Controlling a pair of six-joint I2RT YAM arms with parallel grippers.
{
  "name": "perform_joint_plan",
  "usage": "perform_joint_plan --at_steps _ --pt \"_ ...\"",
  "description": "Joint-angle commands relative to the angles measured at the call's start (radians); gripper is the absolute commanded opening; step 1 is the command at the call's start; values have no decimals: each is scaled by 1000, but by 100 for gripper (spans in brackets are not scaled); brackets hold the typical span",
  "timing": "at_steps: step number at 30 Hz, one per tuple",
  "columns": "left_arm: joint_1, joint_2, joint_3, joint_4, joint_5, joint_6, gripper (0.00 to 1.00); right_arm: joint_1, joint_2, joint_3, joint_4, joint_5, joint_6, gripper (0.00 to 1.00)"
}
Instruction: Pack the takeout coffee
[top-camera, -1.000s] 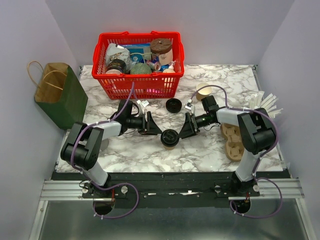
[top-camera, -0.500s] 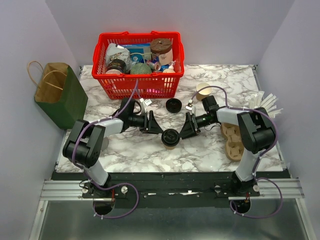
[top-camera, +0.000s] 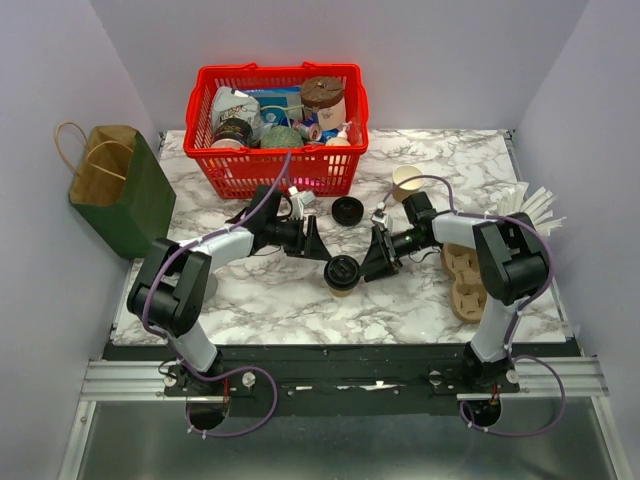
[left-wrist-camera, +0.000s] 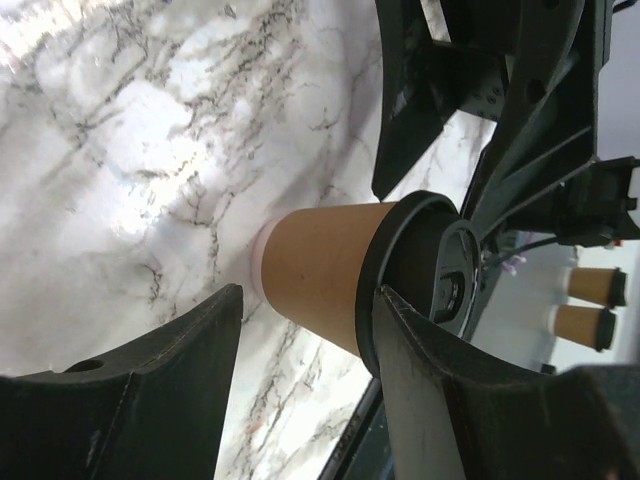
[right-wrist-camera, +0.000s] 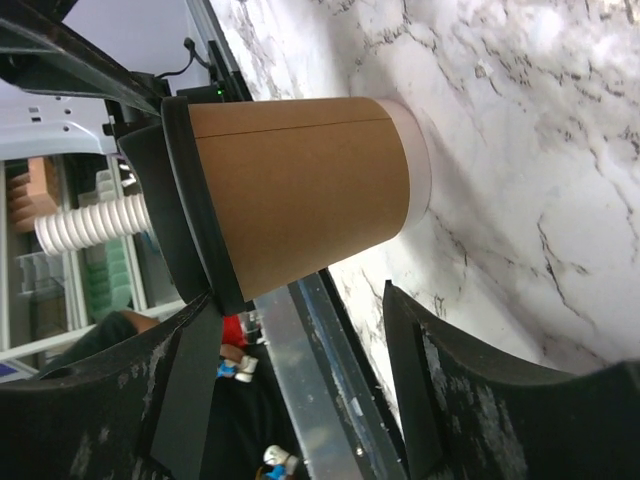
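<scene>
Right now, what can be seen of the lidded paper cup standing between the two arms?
The lidded cup is tapered tan kraft paper with a side seam, a pale base ring and a black lid on top. It stands upright on the marble table. The left gripper and right gripper sit open on either side; contact cannot be told.

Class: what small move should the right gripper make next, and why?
Probably roll the right gripper level before closing: its open jaws stand one above the other along the height of the upright lidded kraft cup, so closing wouldn't pinch its wall.
</scene>
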Motion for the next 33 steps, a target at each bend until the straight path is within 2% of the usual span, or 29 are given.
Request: perform_joint_plan --at_steps 1,11,18,20,25,29,33 --pt "-85 101 -37 -183 -304 110 61 8 80 12 44 314 -18 68" --pt "-86 131 -37 -201 -326 120 61 8 103 17 41 366 8 66" --pt "-80 75 -15 -169 -285 146 59 8 34 60 33 301 -66 67" --pt "-62 33 -21 -136 -254 130 59 8 0 77 25 248 -96 70" --pt "-25 -46 -43 35 -73 63 62 8 -58 81 8 173 -140 79" --pt "-3 -59 -38 133 50 -3 64 10 -76 74 -2 79 -160 88" --pt "27 -63 -67 231 137 -90 64 8 -80 89 -2 5 -169 92"
